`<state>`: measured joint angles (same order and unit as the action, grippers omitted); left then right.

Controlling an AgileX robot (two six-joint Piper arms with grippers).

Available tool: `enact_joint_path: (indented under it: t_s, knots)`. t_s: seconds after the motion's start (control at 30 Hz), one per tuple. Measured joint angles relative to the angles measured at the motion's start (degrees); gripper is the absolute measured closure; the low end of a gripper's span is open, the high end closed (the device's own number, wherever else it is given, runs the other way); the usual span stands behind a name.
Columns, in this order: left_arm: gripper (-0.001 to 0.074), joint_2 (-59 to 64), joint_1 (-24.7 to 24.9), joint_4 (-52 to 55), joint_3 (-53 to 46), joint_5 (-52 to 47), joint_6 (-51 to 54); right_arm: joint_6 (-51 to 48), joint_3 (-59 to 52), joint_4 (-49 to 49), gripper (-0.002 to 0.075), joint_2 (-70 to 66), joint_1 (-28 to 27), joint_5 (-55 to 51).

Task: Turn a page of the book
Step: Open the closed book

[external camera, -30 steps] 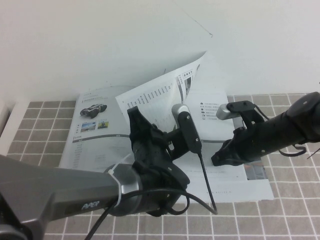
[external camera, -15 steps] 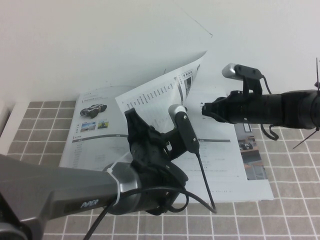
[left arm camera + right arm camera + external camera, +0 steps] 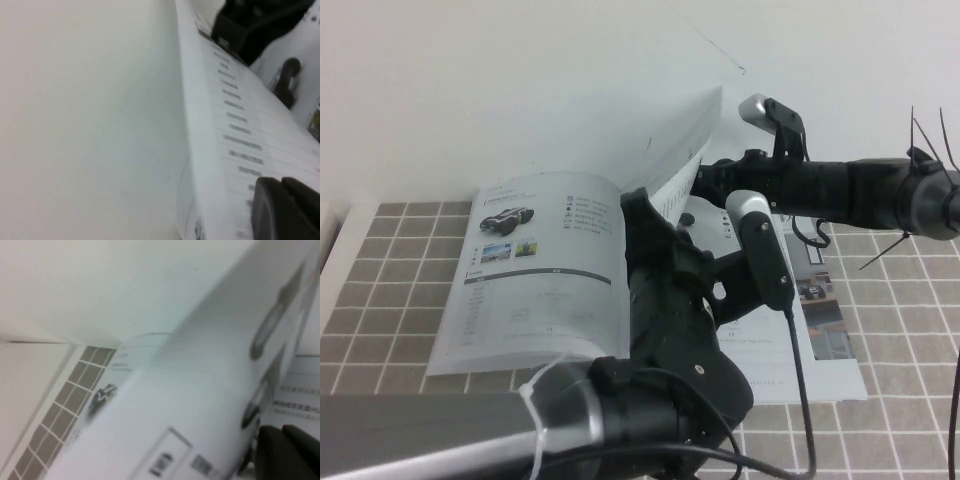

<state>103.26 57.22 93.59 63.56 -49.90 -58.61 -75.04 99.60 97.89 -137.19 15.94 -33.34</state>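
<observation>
The book (image 3: 535, 290) lies open on the tiled table, its left sheet showing one black buggy. The page (image 3: 697, 130) stands almost upright over the spine, seen nearly edge-on. My left gripper (image 3: 636, 205) is at the page's near side by its lower part; in the left wrist view its fingers (image 3: 282, 210) lie together against the printed page (image 3: 225, 120). My right gripper (image 3: 706, 178) reaches in from the right to the page's other face; in the right wrist view its fingers (image 3: 290, 452) lie together beside the page (image 3: 200, 390), which shows dark vehicle pictures.
A white wall (image 3: 520, 90) rises just behind the book. The grey tiled table (image 3: 910, 400) extends in front and to the right. My left arm (image 3: 660, 400) fills the foreground and hides the book's middle. A cable (image 3: 798, 380) hangs from the left wrist camera.
The page has risen from a slant to almost upright. My left gripper moved right and up with it. My right gripper swung up and left from over the right sheet to the page.
</observation>
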Motion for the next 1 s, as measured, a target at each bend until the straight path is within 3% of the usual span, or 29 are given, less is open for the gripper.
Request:
enact_joint_path:
  t_s: [0.27, 0.47, 0.77, 1.0]
  knots:
    - [0.0737, -12.12, 5.98, 1.50, 0.00, -6.92, 2.61, 0.48, 1.21, 0.00, 0.0727, -0.01, 2.58, -3.07]
    - [0.0737, -23.11, 5.06, 0.76, 0.00, -8.76, 2.61, -0.31, 1.21, 0.00, 0.0727, -0.01, 7.95, -2.52]
    - [0.0737, -31.08, -6.35, -13.60, 0.00, 3.00, 7.69, 0.21, 1.46, -5.70, 0.0727, -0.10, 15.26, 0.94]
    - [0.0737, -29.47, -17.59, -29.29, 0.00, 12.45, 15.96, 0.76, 1.46, -10.88, 0.0727, 1.36, 14.36, 1.51]
